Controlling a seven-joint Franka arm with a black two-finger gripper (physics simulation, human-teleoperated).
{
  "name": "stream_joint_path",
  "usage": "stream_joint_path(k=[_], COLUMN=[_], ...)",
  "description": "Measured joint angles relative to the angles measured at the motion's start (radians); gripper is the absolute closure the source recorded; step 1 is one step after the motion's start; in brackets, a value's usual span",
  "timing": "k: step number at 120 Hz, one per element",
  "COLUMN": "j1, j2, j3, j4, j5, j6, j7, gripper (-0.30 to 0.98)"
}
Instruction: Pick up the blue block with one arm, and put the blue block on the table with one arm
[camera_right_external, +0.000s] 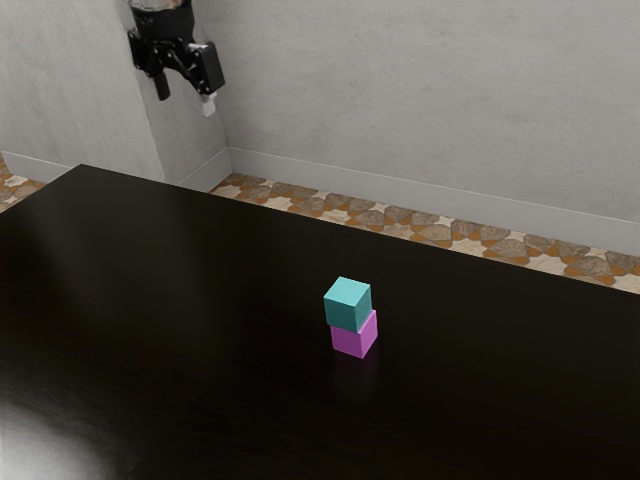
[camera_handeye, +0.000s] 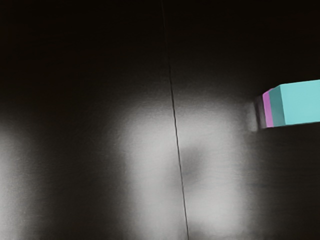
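hanging high, one black gripper (camera_right_external: 186, 95), open, its two fingers parted. below it, one dark, glossy table (camera_right_external: 200, 400), with a thin seam (camera_handeye: 173, 117) in the wrist view. set in from the table's far edge, well apart from the far corner at the exterior view's left: one blue block (camera_right_external: 348, 305), teal in tone, resting on one magenta block (camera_right_external: 354, 338), slightly offset. past the far edge, patterned stone floor (camera_right_external: 467, 246) and grey wall (camera_right_external: 420, 90).
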Motion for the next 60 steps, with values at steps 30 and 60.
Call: stream_joint_path(k=[30, 60], j1=[0.001, -0.054], j2=[-0.002, 0.001], j3=[-0.022, -0.033], j4=[-0.086, -0.376], j5=[-0.019, -0.15], j6=[0.053, 0.333], j7=[0.001, -0.002], gripper=[0.0, 0.0])
